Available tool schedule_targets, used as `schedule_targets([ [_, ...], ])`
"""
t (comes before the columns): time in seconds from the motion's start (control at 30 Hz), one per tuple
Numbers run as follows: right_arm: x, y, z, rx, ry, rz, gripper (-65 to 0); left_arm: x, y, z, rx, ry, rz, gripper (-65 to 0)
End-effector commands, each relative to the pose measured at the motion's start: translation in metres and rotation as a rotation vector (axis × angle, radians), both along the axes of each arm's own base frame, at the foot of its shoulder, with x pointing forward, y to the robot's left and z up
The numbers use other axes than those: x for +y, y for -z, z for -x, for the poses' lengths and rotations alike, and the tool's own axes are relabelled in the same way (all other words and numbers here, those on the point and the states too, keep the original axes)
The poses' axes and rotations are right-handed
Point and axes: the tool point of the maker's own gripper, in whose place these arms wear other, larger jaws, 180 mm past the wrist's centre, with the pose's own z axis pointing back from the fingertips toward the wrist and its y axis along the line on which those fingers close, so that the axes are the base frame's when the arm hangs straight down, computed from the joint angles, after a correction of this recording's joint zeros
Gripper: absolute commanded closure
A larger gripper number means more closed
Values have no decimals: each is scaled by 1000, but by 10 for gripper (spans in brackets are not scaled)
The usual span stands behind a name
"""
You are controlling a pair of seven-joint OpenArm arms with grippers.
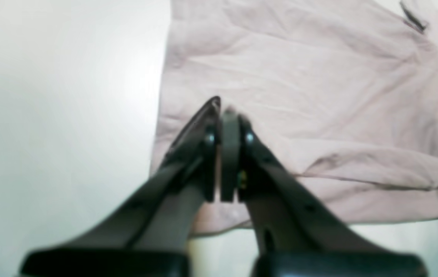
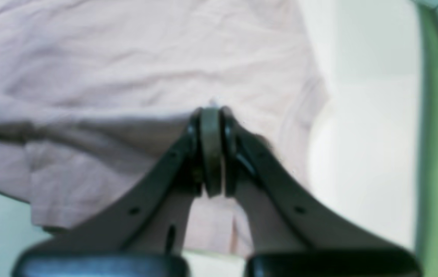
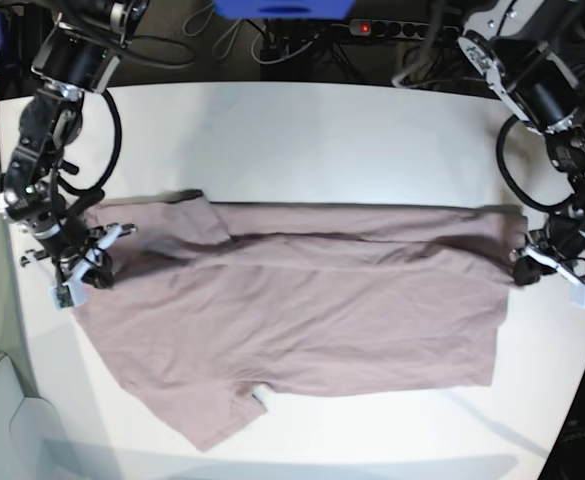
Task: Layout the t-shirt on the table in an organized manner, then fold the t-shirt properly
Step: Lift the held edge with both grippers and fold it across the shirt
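In the left wrist view, the left gripper (image 1: 224, 115) has its jaws pressed together above the t-shirt (image 1: 318, 96); the blur hides whether any cloth is pinched between them, and the fingertips sit just inside the shirt's straight edge, beside bare table (image 1: 61, 115). A small dark mark near the top right corner of this view is too soft to identify. In the right wrist view, the right gripper (image 2: 211, 115) is likewise closed, its tips over a raised fold of the t-shirt (image 2: 126, 69); whether it has hold of that fold cannot be told. The table (image 2: 365, 134) shows white to the right, with a green strip beyond its edge. In the base view, the t-shirt (image 3: 312, 310) lies spread lengthwise across the middle of the table (image 3: 302, 140), its far long side folded over, one sleeve reaching toward the near edge. The right gripper (image 3: 84, 268) is at the shirt's left end and the left gripper (image 3: 532, 262) at its right end, both partly masked by their own wrists.
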Motion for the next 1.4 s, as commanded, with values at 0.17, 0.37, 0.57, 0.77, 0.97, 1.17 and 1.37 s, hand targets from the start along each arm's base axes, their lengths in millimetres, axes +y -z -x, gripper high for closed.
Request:
schedule_targets([
  [0.17,-10,0,-10,-13,13,-22,0,10,-10,-8,-39,-23,-9,-4],
  [0.37,-22,8,-7,22,22,-5,-29,21,2,-2,20,-36,-95,-5],
  [0.57,-25,7,-5,21,23,6,-253,23,3,-1,26,-38,-102,-80],
  [0.77,-27,-3,8,-2,17,50,-343,22,8,5,48,-34,-100,-334],
  [0.97,-28,-12,35,-14,8,105,-343,26,21,33,85,-34,-138,-482],
  [1.17,-49,-8,51,0,74,105,-343,25,27,38,53,-46,-133,-483],
  [1.37,-53,0,62,29,87,107,-343,20,44,38,80,-52,-81,-480],
])
